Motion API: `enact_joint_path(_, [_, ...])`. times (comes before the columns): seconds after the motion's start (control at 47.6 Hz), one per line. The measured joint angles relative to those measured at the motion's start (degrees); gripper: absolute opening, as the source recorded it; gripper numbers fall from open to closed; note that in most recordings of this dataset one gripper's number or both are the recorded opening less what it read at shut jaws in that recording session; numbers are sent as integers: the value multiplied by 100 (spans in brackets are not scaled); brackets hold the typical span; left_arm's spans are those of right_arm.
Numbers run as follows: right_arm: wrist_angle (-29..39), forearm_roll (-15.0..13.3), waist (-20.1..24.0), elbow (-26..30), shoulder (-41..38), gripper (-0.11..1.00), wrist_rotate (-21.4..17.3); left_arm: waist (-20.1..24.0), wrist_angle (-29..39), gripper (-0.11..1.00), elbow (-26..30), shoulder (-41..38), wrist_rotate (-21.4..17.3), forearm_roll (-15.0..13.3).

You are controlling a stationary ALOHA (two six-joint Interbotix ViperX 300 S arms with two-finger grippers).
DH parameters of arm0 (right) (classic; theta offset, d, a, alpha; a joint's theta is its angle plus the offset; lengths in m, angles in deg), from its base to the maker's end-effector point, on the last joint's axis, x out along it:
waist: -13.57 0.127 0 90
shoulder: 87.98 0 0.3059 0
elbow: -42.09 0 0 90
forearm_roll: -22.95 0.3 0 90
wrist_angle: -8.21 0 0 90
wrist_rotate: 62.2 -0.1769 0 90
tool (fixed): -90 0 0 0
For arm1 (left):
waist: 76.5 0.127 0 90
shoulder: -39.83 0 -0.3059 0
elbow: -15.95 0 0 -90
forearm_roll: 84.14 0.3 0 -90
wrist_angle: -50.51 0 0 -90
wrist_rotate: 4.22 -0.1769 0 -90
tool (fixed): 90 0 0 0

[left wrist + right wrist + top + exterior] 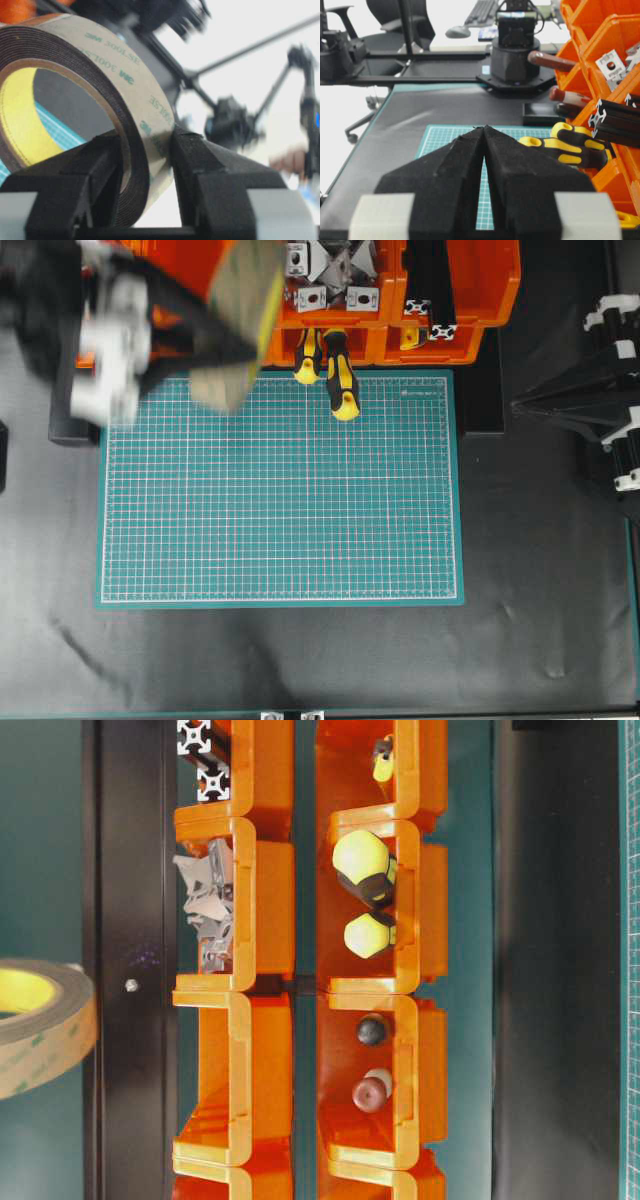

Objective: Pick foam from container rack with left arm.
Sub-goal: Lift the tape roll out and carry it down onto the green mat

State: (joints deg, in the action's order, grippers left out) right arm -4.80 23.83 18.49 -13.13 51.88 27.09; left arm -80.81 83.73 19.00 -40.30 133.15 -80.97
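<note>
A dark surface carries a green cutting mat (280,490), with the orange container rack (460,300) along its far edge and office chairs and a desk in the background. The left end effector (147,150) is clenched on the foam (90,100): one finger sits inside the hollow centre against the cream-yellow ring, the other presses on the outer liner, so the roll's wall is pinched between them. In the overhead view the foam (240,320) stands on edge just ahead of the left end effector (205,340), above the mat's far left corner and in front of the rack, and both are blurred. The roll appears already clear of the bins, so the step in hand looks like carrying it away. To do that well, the grip should stay firm, since only a narrow band of wall is caught and the slick liner could slip; a smooth, unhurried path keeps the roll from swinging or twisting out. Keeping it away from the yellow-handled screwdrivers (335,375) jutting from the rack beside it avoids a snag. The right end effector (484,135) rests with its fingers pressed together, holding nothing, well apart from the work.
</note>
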Motion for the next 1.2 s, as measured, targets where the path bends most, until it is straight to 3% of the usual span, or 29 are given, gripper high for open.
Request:
enact_joint_path(0.252, [0, 9, 0, 9, 18, -1, -79, -800, 853, 29, 70, -615, -1195, 9])
enact_joint_path(0.505, [0, 26, 0, 0, 18, -1, -343, -1151, 1679, 29, 88, -1336, -1731, 35])
enact_joint_path(0.778, [-9, 26, 0, 9, 9, -1, -369, -1257, 2988, 29, 141, -2171, -2689, 88])
enact_joint_path(1.198, [0, 26, 0, 0, 9, -1, -369, -1046, 3182, 29, 141, -2549, -3665, 141])
